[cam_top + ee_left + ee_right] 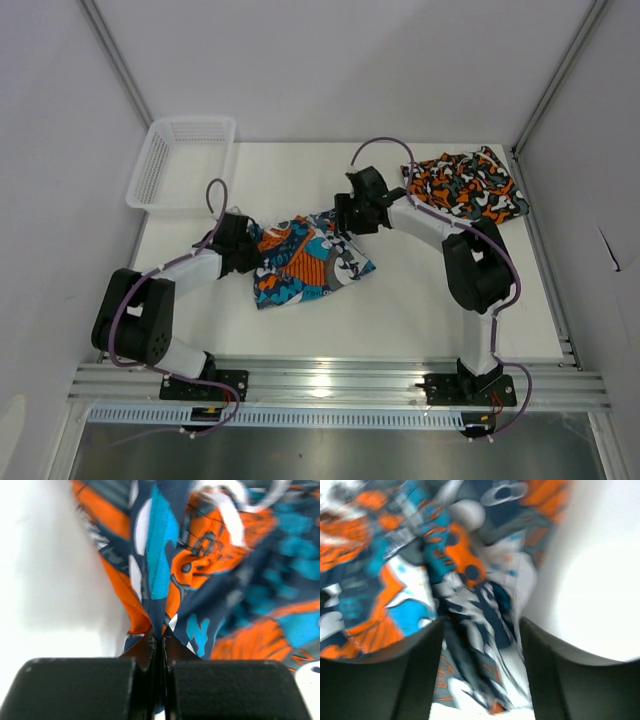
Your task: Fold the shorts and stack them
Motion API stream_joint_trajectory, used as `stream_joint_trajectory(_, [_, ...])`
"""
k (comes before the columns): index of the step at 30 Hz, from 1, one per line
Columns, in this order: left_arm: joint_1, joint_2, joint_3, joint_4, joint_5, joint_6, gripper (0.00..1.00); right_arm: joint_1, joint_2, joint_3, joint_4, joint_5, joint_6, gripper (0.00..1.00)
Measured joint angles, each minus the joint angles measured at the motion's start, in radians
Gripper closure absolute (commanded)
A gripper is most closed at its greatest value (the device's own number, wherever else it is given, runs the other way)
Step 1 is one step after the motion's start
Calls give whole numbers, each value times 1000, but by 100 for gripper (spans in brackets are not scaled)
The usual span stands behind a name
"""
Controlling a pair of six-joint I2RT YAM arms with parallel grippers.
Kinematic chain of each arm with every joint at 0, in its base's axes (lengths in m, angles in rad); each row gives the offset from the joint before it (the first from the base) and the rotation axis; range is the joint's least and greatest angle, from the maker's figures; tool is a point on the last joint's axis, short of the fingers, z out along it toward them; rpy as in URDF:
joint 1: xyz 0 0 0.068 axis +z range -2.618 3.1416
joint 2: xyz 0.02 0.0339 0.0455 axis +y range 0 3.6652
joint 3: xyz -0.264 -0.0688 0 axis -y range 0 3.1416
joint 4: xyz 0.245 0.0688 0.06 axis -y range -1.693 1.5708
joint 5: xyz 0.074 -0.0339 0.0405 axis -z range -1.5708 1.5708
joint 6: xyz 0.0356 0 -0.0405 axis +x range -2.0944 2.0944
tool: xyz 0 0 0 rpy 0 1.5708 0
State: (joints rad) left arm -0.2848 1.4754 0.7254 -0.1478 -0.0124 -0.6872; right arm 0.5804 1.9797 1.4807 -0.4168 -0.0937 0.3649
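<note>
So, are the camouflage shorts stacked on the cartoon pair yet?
No, the camouflage shorts lie by themselves at the far right, apart from the cartoon shorts in the middle.

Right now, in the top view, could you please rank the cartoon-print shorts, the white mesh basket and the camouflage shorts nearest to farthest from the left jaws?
1. Blue-teal, orange and white cartoon-print shorts: pinched in the left jaws.
2. White plastic mesh basket: far-left corner.
3. Orange, black, grey and white camouflage shorts: far right.
</note>
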Motion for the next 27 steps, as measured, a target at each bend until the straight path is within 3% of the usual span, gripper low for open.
stream_joint_trajectory(4, [42,-5,-32,-35,-2,31,100,-91,0,1,-19,31,-16,27])
stream_joint_trajectory(6, [42,-17,-33,-43,-2,47,100,-156,0,4,-34,73,-36,13])
stream_joint_trajectory(8, [41,-34,-33,-50,-2,62,100,-216,0,18,-59,143,-66,7])
stream_joint_trajectory(12, [41,-61,-33,-64,-6,89,100,-282,5,88,-103,302,-128,8])
stream_joint_trajectory(19, [41,-103,-66,-64,-12,114,100,-288,106,285,-135,513,-216,10])
stream_joint_trajectory(27, [41,-120,-109,-51,-19,126,100,-298,324,446,-187,632,-306,9])
